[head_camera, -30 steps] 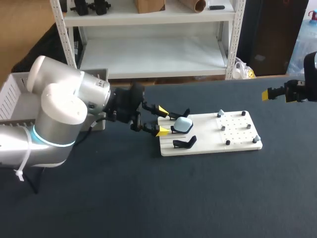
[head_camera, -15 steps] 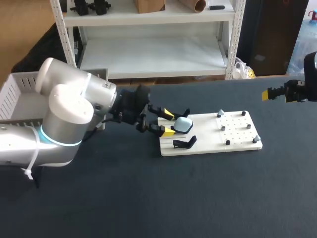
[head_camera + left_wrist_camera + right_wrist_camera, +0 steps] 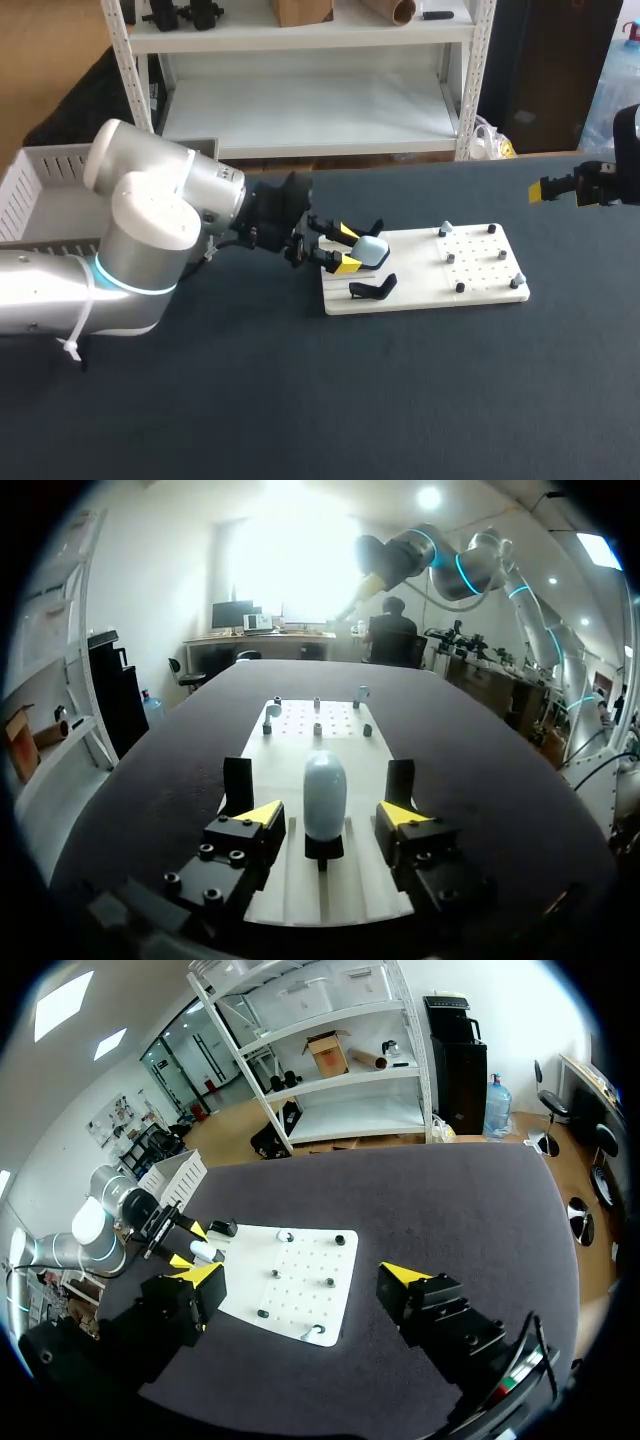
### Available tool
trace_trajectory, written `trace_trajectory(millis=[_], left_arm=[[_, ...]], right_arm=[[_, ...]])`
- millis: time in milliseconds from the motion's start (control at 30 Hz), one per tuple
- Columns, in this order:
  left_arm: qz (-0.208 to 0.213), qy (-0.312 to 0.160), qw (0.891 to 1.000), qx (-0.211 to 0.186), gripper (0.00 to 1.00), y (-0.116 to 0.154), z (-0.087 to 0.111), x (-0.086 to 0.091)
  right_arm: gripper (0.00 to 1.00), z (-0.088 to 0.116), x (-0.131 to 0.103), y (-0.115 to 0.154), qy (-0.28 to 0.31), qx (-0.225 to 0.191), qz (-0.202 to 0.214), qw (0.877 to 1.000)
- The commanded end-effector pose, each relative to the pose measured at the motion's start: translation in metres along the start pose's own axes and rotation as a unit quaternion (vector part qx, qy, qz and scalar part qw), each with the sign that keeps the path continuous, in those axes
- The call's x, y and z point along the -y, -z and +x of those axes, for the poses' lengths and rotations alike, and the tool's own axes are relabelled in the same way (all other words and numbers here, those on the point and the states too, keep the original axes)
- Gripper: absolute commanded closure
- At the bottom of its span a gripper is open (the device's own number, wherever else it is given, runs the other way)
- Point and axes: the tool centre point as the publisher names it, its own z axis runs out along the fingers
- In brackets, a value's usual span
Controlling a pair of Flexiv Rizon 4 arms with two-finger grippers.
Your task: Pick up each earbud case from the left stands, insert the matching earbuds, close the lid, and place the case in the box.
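A pale blue earbud case (image 3: 372, 250) stands upright on the middle black stand at the left end of the white board (image 3: 480, 268). My left gripper (image 3: 347, 248) is open, one yellow tip on each side of the case. In the left wrist view the case (image 3: 324, 792) sits between the fingertips (image 3: 258, 813), with a gap showing on both sides. Two more black stands (image 3: 372, 290) are empty. Small earbuds (image 3: 446, 230) rest on pegs at the board's right end. My right gripper (image 3: 560, 187) hangs open over the table's far right edge, nothing between its fingers (image 3: 200, 1276).
A grey slatted box (image 3: 40, 190) stands off the table's left rear corner, behind my left arm. The dark table top (image 3: 400, 400) stretches in front of the board. In the right wrist view the board (image 3: 300, 1285) lies ahead of my right gripper (image 3: 303, 1278).
My left gripper has slid right toward the board until its tips flank the case, and its fingers have narrowed. The right arm has not moved.
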Motion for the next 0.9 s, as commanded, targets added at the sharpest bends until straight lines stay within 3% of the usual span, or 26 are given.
trace_trajectory(millis=[33, 900], left_arm=[[0.0, 0.002, 1.0, 0.0, 0.44, -0.0052, 0.0012, -0.0028], [-0.004, 0.012, 1.0, 0.005, 0.56, -0.0145, 0.0015, -0.008]], right_arm=[[0.0, -0.0001, 0.0009, -0.0003, 0.0, 0.0, -0.002, 1.0], [0.0, -0.0001, 0.0009, -0.0003, 0.0, 0.0, -0.002, 1.0]])
